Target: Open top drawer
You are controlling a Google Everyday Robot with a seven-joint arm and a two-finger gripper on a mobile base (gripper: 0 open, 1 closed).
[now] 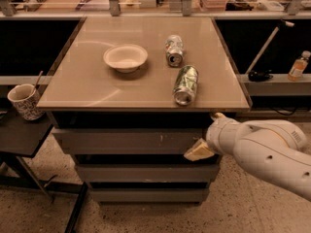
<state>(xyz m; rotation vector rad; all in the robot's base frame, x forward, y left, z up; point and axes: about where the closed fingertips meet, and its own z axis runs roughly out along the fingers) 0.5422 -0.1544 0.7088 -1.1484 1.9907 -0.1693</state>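
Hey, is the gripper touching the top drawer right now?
Cannot tell. In the camera view the gripper overlaps the lower right corner of the top drawer face, but neither contact nor a gap shows plainly.

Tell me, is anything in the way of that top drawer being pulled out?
Nothing visible. The end effector is right at the right end of the top drawer, nothing between them, and nothing stands in front of the drawer face.
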